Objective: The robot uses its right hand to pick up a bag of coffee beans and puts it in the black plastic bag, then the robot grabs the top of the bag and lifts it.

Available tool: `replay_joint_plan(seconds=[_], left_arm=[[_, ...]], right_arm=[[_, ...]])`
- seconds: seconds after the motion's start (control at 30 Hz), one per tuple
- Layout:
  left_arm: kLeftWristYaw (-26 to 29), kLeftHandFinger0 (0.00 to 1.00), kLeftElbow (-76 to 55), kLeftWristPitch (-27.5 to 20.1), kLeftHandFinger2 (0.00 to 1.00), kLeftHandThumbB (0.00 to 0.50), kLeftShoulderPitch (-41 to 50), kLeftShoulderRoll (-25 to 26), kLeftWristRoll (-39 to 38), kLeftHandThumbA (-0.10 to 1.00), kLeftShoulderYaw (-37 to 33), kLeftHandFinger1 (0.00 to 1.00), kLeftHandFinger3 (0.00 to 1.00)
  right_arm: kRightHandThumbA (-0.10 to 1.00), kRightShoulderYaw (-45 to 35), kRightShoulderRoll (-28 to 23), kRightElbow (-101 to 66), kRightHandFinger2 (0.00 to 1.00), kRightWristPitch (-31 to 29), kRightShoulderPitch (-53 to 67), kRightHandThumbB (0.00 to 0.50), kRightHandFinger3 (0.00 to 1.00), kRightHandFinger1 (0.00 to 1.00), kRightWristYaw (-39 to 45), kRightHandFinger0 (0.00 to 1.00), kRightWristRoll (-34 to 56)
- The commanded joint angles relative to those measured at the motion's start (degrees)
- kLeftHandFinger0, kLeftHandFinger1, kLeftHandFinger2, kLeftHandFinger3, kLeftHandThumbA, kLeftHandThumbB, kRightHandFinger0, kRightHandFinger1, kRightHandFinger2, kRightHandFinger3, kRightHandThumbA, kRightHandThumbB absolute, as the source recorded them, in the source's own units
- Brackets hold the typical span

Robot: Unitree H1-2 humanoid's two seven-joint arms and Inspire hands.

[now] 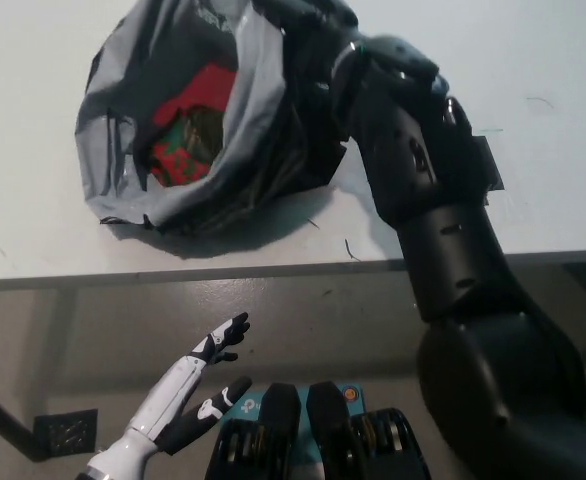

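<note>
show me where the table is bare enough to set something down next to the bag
The white table is bare left of the black plastic bag, out to the picture's left edge, and along the front strip between bag and table edge. Upper right, beyond the right arm, is bare too. It is crowded where the arm meets the bag's right rim. The left hand rests below the table.

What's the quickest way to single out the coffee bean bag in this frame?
Find the white table, then the dark plastic bag lying open on it at upper left. The coffee bean bag sits inside its mouth: the only red and green thing among grey and black.
</note>
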Motion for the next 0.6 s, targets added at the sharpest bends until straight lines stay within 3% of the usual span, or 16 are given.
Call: replay_joint_plan(seconds=[0.0,0.23,0.3,0.37,0.57], left_arm=[[-0.3,0.88,-1.2,-0.7,1.00,0.216,-1.3,0.2,-1.1,0.92,0.5,0.95,1.00],[-0.3,0.88,-1.2,-0.9,1.00,0.216,-1.3,0.0,-1.2,0.92,0.3,0.94,1.00],[-0.3,0.88,-1.1,-1.0,1.00,0.222,-1.1,-0.3,-1.4,0.91,0.3,0.94,1.00],[-0.2,0.88,-1.1,-1.1,1.00,0.222,-1.1,-0.4,-1.4,0.91,0.2,0.94,1.00],[-0.3,0.95,-1.1,-1.2,1.00,0.208,-1.1,-0.4,-0.5,0.90,-0.3,0.97,1.00]], right_arm=[[-0.10,2.2,1.5,-3.1,0.46,0.3,-22.8,0.154,1.00,0.00,-10.3,0.00,21.7],[-0.10,0.4,0.4,0.3,0.50,0.3,-28.7,0.151,1.00,0.00,-12.2,0.00,24.6],[-0.10,-2.0,-0.4,3.8,0.52,0.3,-32.6,0.110,1.00,0.01,-11.8,0.00,23.6],[-0.10,-3.4,-1.1,5.9,0.54,0.3,-34.9,0.116,1.00,0.01,-11.3,0.00,22.9],[-0.10,-8.8,-4.8,15.1,0.61,0.3,-45.2,0.106,1.00,0.05,-8.6,0.00,19.3]])
